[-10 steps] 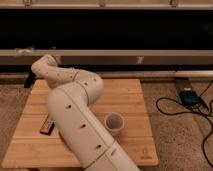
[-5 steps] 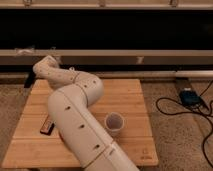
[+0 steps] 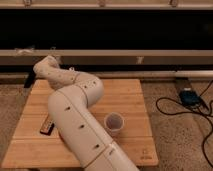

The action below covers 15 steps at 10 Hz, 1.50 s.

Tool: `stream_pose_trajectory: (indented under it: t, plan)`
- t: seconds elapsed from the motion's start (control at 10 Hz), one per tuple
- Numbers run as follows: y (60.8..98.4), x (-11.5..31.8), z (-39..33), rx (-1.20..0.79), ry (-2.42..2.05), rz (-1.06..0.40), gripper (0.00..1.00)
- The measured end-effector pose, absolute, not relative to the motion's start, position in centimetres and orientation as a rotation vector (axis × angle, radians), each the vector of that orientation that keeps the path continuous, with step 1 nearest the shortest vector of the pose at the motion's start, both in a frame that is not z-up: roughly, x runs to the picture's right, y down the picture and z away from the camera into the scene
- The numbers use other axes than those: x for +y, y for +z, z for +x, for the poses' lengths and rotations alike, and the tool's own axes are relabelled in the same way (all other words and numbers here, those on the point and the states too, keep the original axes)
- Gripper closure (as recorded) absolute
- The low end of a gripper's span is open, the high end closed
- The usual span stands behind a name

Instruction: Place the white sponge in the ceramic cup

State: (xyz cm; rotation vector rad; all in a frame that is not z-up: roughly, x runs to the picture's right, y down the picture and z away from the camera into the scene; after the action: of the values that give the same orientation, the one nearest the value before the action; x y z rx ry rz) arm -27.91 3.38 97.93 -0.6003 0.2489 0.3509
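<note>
wooden table | dark bar near its left edge | blue box on floor, right

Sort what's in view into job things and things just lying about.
Job: ceramic cup; gripper, at the table's far-left edge; white sponge not in sight.
Lying about: dark bar on the table; blue device right of the table.

Nothing you can read anywhere. Small mark on wooden board, near right corner: illegible to you. Dark object off board's far left corner: no legible label.
</note>
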Motion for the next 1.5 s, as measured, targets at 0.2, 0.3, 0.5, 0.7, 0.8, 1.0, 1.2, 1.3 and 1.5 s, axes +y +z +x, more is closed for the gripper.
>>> stream_pose_trajectory:
  t: [0.2,0.3,0.5,0.7,0.8,1.0,1.2,1.3,1.5]
  plan:
    - [97.9,3.5,-28.0,0.250,0.349,-0.602,0.98]
    - [97.8,3.8,-28.2,0.249,0.338,-0.608,0.98]
    - [96.2,4.3,-29.2,0.205,0.286,-0.620,0.98]
    - [94.4,4.9,-30.5,0.162,0.238,-0.624,0.98]
    - [93.1,5.0,-31.0,0.135,0.205,-0.626,0.98]
    - [90.8,4.7,-31.6,0.090,0.162,-0.623,0.98]
    - [87.9,4.7,-32.2,0.036,0.121,-0.629,0.98]
    - [86.6,4.5,-31.8,0.017,0.106,-0.632,0.98]
    - [83.1,4.5,-30.4,-0.038,0.080,-0.643,0.98]
